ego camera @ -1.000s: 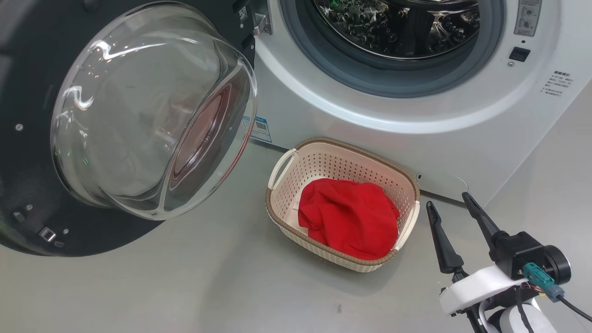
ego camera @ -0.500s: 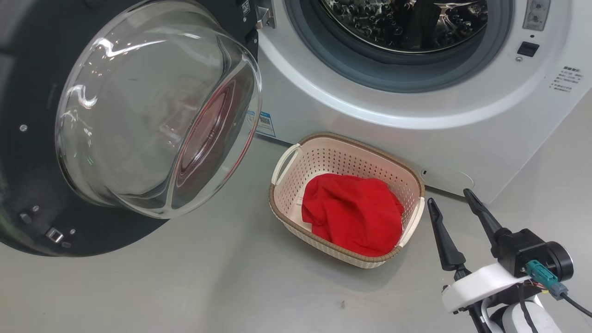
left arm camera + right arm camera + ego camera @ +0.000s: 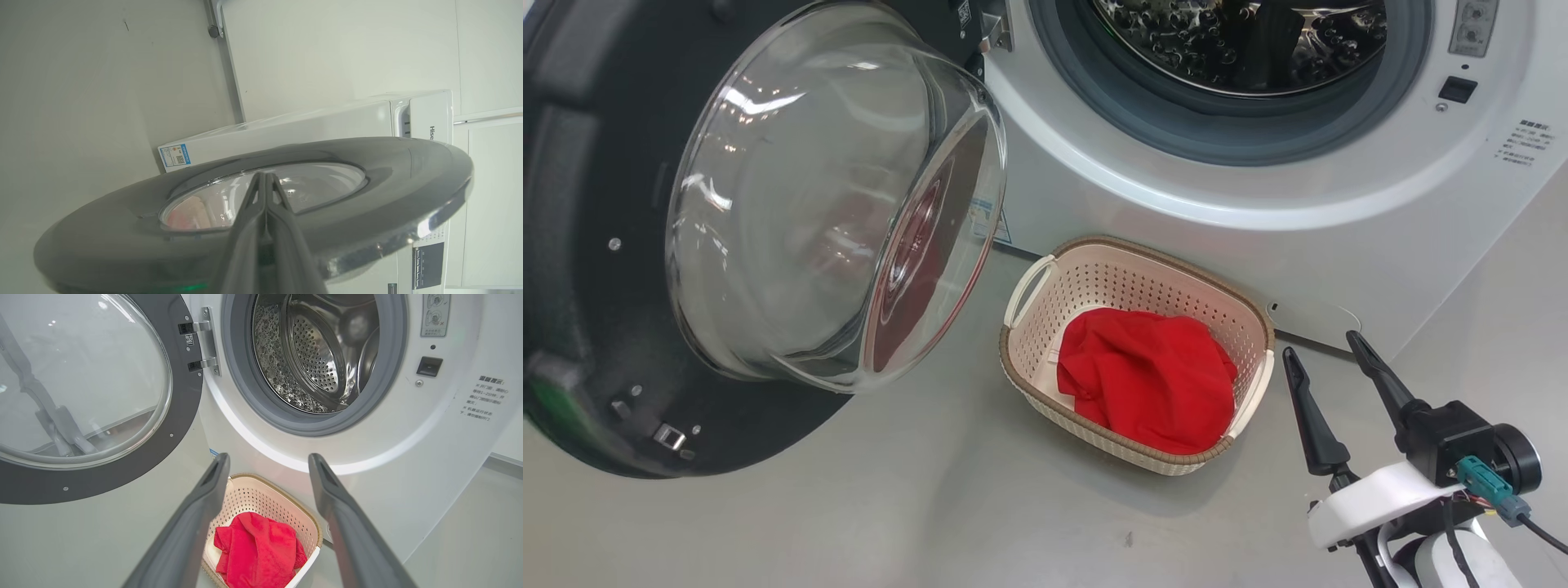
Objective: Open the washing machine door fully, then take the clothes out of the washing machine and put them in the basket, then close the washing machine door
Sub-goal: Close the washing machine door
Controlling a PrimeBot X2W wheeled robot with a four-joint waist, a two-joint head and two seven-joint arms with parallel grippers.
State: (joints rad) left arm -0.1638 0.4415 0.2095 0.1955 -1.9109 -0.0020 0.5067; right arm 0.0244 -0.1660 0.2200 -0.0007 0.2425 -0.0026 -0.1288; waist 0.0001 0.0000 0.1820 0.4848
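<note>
The washing machine door [image 3: 605,367] stands open at the left, its glass bowl bulging toward the basket. My left gripper [image 3: 265,175] is shut, its tips against the door's outer face [image 3: 367,183]. Red clothes [image 3: 1147,380] lie bunched in the cream basket [image 3: 1143,245] on the floor before the washing machine [image 3: 1176,212]. To the right of the basket, my right gripper [image 3: 1319,343] hangs open and holds nothing. In the right wrist view this gripper [image 3: 268,457] points over the basket [image 3: 261,498] and clothes [image 3: 257,543] toward the bare steel drum [image 3: 318,355].
The grey floor [image 3: 890,506] spreads in front of the basket. The door hinge [image 3: 204,343] sits left of the drum opening. A latch socket [image 3: 1458,88] and printed labels are on the machine's right front. White wall panels [image 3: 327,49] stand behind the machine.
The door has swung rightward toward the machine, its glass bowl now nearer the basket. The right gripper, basket and clothes keep their places; the camera shifted slightly.
</note>
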